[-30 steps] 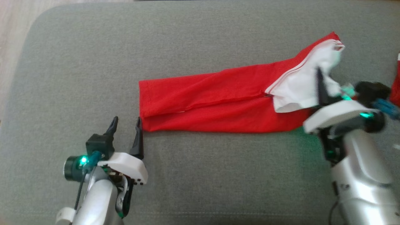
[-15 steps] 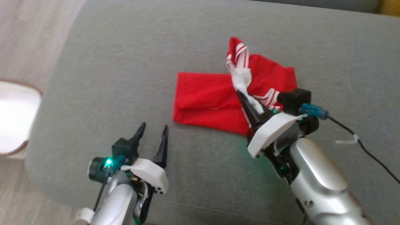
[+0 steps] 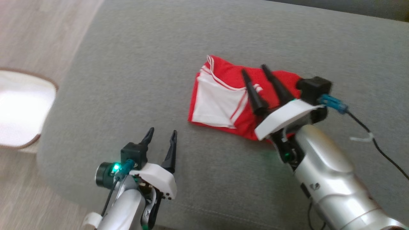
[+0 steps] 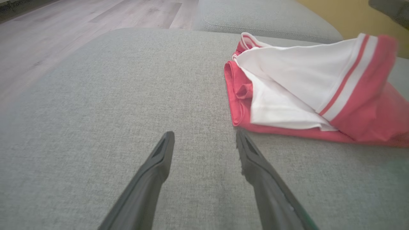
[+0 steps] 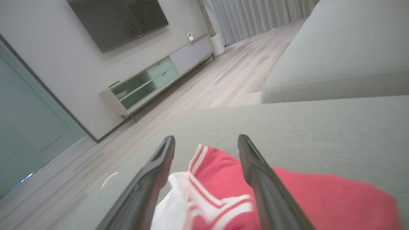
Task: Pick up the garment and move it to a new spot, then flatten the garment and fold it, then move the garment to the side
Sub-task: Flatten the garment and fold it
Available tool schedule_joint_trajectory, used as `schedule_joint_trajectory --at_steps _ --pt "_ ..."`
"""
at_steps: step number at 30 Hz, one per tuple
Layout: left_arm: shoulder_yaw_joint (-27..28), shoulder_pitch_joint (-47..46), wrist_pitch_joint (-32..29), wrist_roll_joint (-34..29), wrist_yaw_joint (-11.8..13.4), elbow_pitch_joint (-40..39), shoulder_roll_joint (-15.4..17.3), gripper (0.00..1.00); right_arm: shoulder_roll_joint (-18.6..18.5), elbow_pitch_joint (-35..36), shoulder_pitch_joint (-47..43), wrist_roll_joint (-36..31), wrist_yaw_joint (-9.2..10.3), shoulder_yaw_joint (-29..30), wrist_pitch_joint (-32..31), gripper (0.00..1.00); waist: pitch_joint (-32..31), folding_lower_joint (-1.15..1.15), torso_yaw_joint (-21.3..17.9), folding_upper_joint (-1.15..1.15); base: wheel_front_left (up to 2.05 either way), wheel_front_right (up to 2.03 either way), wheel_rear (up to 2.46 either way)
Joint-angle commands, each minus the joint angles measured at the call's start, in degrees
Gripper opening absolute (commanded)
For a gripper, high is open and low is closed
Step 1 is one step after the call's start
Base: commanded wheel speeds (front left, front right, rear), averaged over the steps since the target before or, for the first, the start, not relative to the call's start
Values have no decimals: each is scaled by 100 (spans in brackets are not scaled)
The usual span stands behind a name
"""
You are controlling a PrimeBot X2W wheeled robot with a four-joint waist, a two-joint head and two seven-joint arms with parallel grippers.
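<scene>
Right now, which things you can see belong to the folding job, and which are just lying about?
Job: red and white garment, folded on the grey sofa cushion; open right gripper over it; open left gripper near it.
Lying about: pale brown-rimmed thing on the floor; television; low cabinet; curtains.

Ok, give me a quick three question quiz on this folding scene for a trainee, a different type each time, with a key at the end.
1. True or false: the right gripper is shut on the garment.
2. Which colour is the panel lying on top of the red garment? A white, B blue, C black.
3. Fill in: the left gripper stands open, holding nothing, over the grey ____.
Key: 1 false, its jaws stand open over the garment. 2 A. 3 cushion.
</scene>
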State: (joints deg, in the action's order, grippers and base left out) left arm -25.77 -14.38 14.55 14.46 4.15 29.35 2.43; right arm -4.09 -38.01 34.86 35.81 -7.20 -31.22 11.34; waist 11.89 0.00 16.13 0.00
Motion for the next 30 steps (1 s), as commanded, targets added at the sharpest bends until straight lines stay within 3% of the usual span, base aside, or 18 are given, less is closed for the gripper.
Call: schedule_joint_trajectory --at_steps 1,7,15,27,30 --pt "203 -236 45 5 56 -161 45 100 121 74 132 -34 -29 88 164 100 -43 0 -183 0 0 0 0" --pt "458 -233 45 -105 153 -211 45 100 121 -262 17 -657 -29 1081 357 100 -121 0 -678 0 0 0 0" --pt "819 -202 45 -321 247 -275 45 100 121 191 -707 -1574 -29 2435 364 100 -188 0 -1115 0 0 0 0" --pt "1243 182 45 -409 246 -319 45 100 121 442 -1547 -2493 -29 3104 365 100 -462 0 -1251 0 0 0 0" --pt "1315 328 45 -408 245 -320 45 100 121 409 -1666 -2473 -29 3141 365 100 -590 0 -1259 0 0 0 0"
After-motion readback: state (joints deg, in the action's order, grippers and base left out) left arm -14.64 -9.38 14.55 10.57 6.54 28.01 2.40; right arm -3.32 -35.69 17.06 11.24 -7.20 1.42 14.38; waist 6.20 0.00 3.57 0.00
